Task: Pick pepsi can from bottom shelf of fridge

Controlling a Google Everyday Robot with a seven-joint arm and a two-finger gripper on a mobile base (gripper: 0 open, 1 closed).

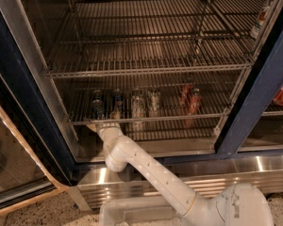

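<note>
Six cylindrical cans stand on the bottom shelf (179, 117) of the fridge (19, 79), a rack of thin steel rods at mid-frame: two dark blue, two silvery-pale (138, 106), two red (194, 102). The pepsi can (97, 109) stands leftmost (its blue twin (117, 99) just beside it). The gripper (103, 122), on a smooth white arm (151, 173), sits at the front rail below these; its jaws are apart

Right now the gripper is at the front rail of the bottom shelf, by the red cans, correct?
No: camera view shows the gripper at the front rail of the bottom shelf by the pepsi can, not the red cans.
</note>
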